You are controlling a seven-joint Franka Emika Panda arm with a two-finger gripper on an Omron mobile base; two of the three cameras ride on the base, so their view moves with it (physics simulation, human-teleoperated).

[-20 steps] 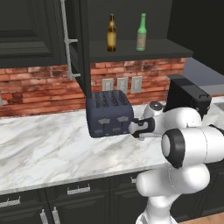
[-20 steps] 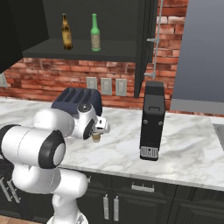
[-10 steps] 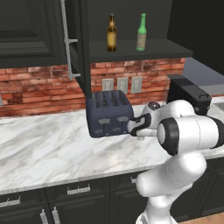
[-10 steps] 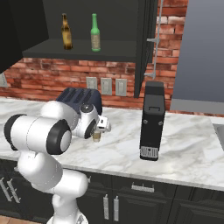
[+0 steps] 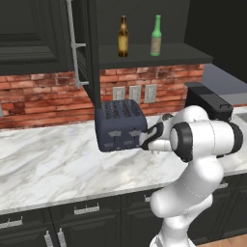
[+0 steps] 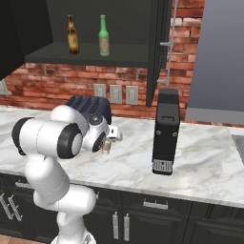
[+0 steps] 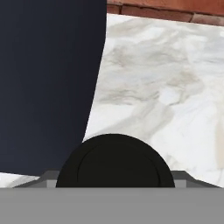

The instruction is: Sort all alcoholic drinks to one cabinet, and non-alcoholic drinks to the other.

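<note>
A small tan coffee cup (image 6: 106, 147) stands on the marble counter (image 6: 200, 157) just right of the toaster (image 6: 88, 106). My gripper (image 6: 109, 140) hangs right over the cup. Its dark lid (image 7: 114, 162) sits close at the bottom of the hand view. The fingers are hidden there, so their hold on the cup is unclear. In the left base view the hand (image 5: 150, 139) reaches in front of the toaster's right side, hiding the cup. An amber bottle (image 5: 123, 36) and a green bottle (image 5: 156, 35) stand upright on the open cabinet's shelf (image 5: 178, 52).
The dark blue toaster (image 5: 119, 125) stands right beside the hand, and its side (image 7: 48, 78) looms left in the hand view. A black coffee machine (image 6: 166, 131) stands to the right on the counter. The open cabinet door (image 5: 86, 48) juts out above the toaster.
The arm's elbow has swung up and in toward the hand. The hand itself has stayed low over the cup beside the toaster.
</note>
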